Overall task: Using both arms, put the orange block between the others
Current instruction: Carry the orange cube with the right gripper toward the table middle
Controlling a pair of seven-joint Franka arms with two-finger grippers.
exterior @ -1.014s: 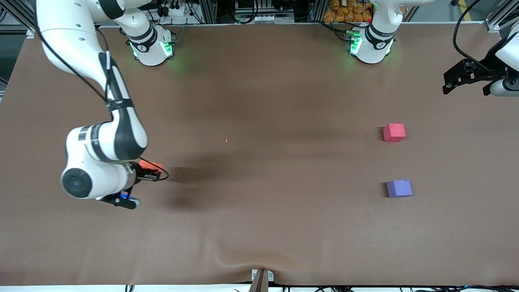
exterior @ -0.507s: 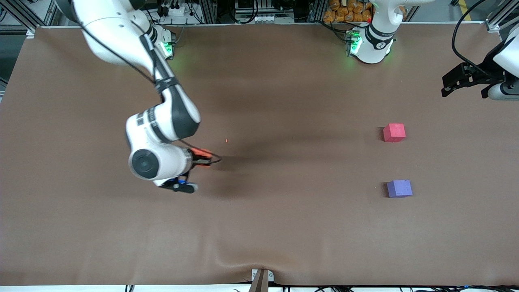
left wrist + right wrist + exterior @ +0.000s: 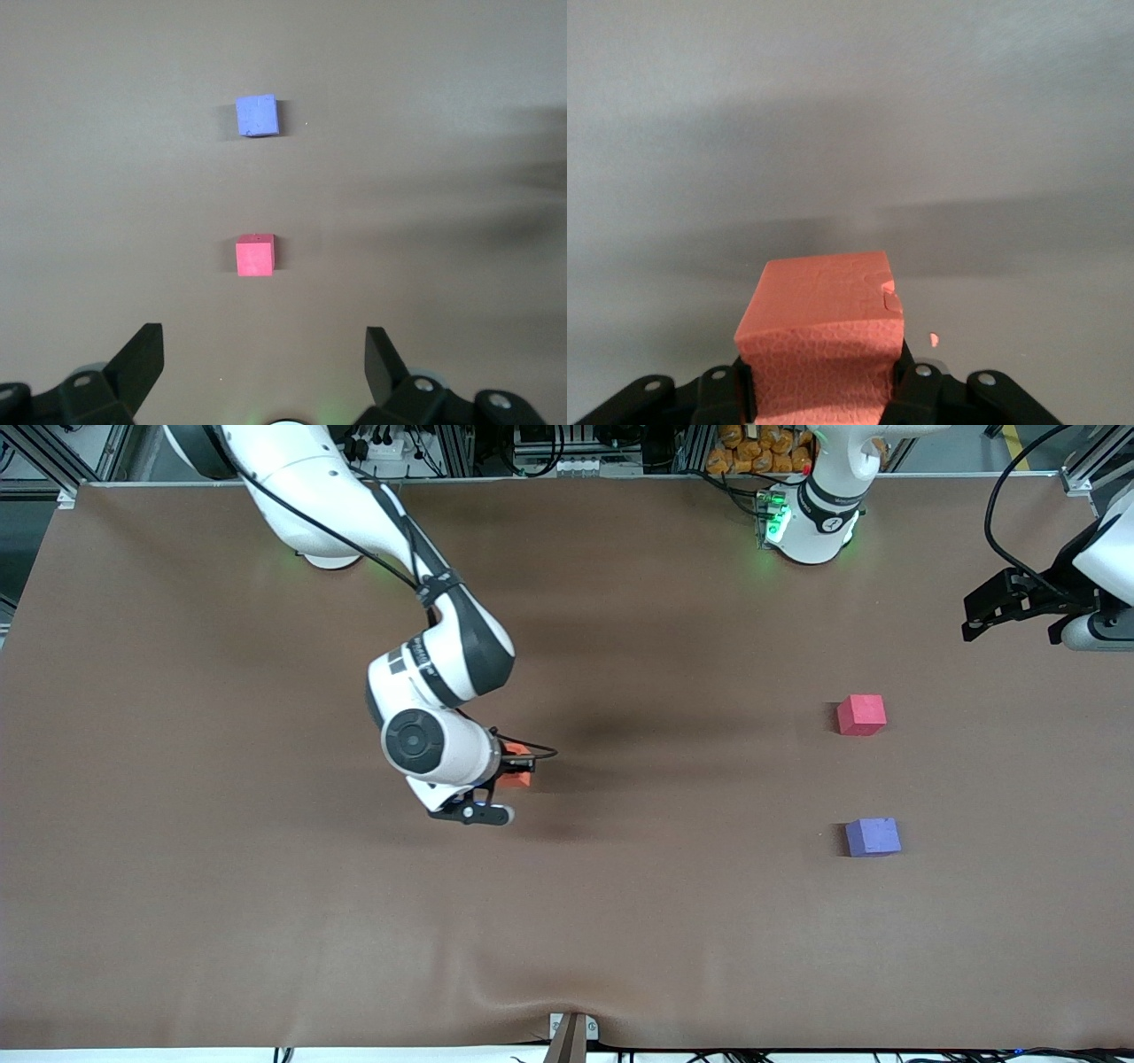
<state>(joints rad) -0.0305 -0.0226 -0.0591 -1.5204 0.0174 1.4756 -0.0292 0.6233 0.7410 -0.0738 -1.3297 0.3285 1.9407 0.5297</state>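
Brown table cloth (image 3: 620, 921), wide and bare around my right gripper (image 3: 512, 769), which clenches the orange block (image 3: 519, 778) over the middle of the table.

My left gripper (image 3: 1014, 607) waits with jaws released at the left arm's end, near the red-pink cube (image 3: 861, 715); the purple cube (image 3: 873, 837) lies nearer the front camera. I judge the foam block can slip as I set it down, or the narrow gap lets me knock a cube.

Three small cubes are counted: one orange block (image 3: 521, 777), one red-pink cube (image 3: 861, 715) and one purple cube (image 3: 873, 837). Two white robot arms are seen over one brown table (image 3: 620, 921).
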